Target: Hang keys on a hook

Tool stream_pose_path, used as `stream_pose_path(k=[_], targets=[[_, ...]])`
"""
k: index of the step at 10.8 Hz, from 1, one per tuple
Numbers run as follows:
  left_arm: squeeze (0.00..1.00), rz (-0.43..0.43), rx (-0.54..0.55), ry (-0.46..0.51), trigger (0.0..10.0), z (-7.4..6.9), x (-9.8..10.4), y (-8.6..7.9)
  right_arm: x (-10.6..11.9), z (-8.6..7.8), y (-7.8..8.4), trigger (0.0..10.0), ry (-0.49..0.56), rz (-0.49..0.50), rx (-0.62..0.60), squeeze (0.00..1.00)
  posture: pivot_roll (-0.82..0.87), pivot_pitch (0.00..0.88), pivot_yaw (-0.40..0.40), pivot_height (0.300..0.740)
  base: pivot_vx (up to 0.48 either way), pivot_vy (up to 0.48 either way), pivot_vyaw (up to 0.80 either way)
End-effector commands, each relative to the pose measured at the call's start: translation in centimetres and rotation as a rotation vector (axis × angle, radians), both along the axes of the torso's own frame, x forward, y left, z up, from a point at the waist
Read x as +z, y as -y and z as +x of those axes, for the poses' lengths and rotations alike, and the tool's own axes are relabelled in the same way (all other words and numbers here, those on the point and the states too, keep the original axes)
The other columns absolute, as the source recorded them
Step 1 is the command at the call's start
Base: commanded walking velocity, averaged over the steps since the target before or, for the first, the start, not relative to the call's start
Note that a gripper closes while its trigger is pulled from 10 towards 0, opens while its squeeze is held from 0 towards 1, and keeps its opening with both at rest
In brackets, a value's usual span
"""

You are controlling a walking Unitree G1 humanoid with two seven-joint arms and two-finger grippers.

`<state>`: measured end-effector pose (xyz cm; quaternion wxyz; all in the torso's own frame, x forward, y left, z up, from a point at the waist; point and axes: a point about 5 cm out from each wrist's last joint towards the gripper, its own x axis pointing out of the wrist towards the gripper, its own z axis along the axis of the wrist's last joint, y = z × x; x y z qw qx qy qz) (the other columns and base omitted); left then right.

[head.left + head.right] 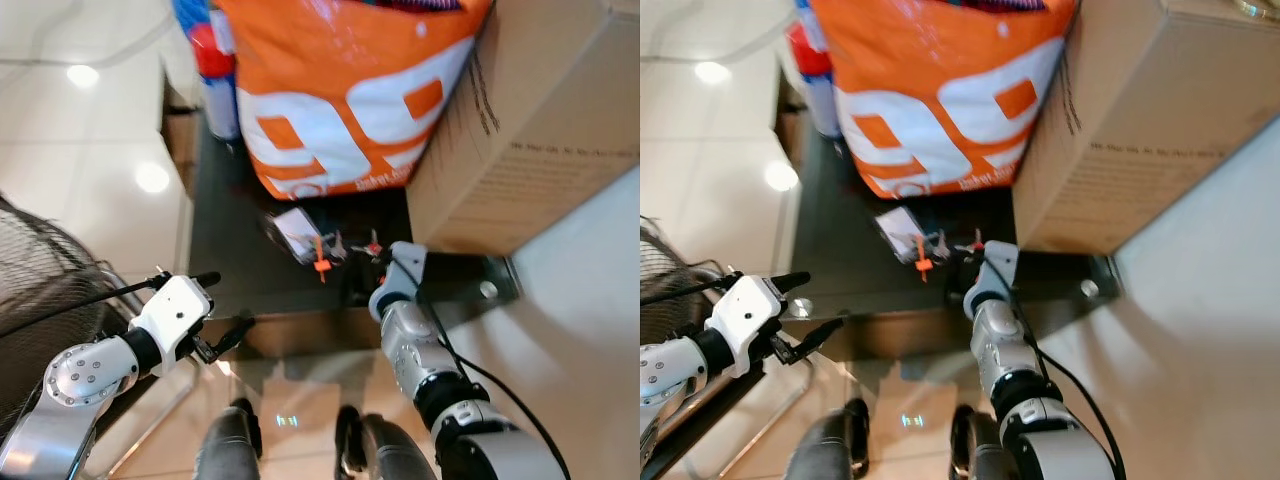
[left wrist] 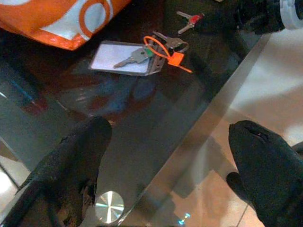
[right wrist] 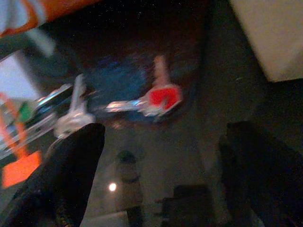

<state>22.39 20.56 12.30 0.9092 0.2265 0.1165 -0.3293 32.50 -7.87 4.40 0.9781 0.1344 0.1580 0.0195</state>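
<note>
Right gripper (image 3: 161, 156) stretched over the glass table (image 1: 230, 250), fingers spread wide just short of the seemingly red-capped keys (image 3: 158, 97), left gripper (image 1: 222, 308) open at the table's edge

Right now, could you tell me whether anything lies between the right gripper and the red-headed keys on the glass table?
Nothing visible does. The right gripper is open just short of the red-headed keys, with only bare dark glass table between. The orange bag and cardboard box sit beyond and to the side.
</note>
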Motion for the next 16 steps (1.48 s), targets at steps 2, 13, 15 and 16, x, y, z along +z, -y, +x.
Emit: stream_pose_path(k=[2, 13, 15, 16], targets=[[0.05, -0.005, -0.003, -0.007, 10.0, -0.6, 0.5, 0.1, -0.2, 0.0, -0.1, 10.0, -0.001, 0.01, -0.035, 0.0, 0.18, 0.371, -0.108, 0.74, 0.0, 0.0, 0.0], [0.05, 0.009, 0.0, -0.025, 10.0, -1.7, 1.9, -0.5, 1.4, 0.5, -4.1, 0.8, 0.019, 0.137, 0.019, 0.0, 0.23, 0.417, -0.108, 0.74, 0.0, 0.0, 0.0], [0.06, 0.012, 0.001, -0.026, 10.0, -1.5, 2.0, -0.5, 1.8, 0.3, -5.3, 0.0, 0.058, 0.09, 0.101, 0.0, 0.23, 0.418, -0.106, 0.74, 0.0, 0.0, 0.0], [0.06, 0.013, 0.001, -0.026, 10.0, -1.5, 2.0, -0.5, 1.8, 0.2, -5.5, 0.0, 0.061, 0.083, 0.11, 0.0, 0.23, 0.418, -0.106, 0.74, 0.0, 0.0, 0.0]])
